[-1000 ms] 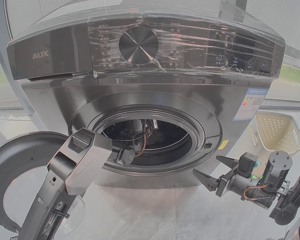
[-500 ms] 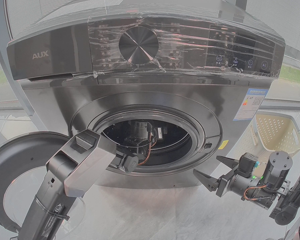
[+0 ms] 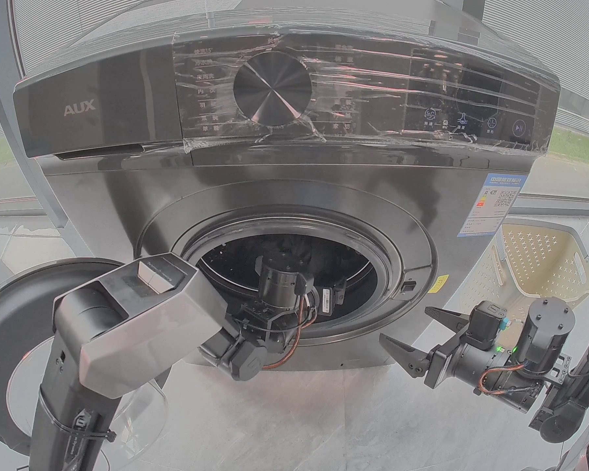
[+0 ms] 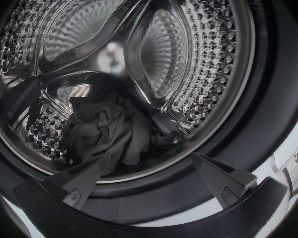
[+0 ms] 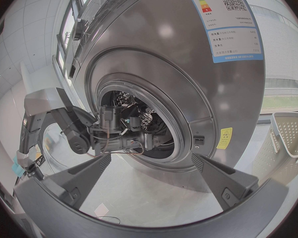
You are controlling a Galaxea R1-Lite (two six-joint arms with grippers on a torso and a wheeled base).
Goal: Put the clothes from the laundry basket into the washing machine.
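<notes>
Washing machine (image 3: 111, 191): standing open for loading.
clothes (image 4: 106, 133): lying bunched at the bottom of the drum (image 4: 202, 50).
left claw (image 4: 150, 155): gaping wide, empty, at drum mouth.
right claw (image 3: 404, 322): gaping wide, empty, waiting near laundry basket (image 3: 543, 256).

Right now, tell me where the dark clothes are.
In the left wrist view, the dark clothes lie bunched at the bottom of the washing machine drum, just beyond the open left tool at the door opening.

Looks like a showroom or test space, washer (image 3: 294, 184) with film (image 3: 347, 93) taped over its panel (image 3: 464, 109), energy label (image 3: 497, 204) on front, glossy pale floor (image 3: 321, 413), blinds (image 3: 543, 14) behind, cream basket (image 3: 543, 256) alongside.
</notes>
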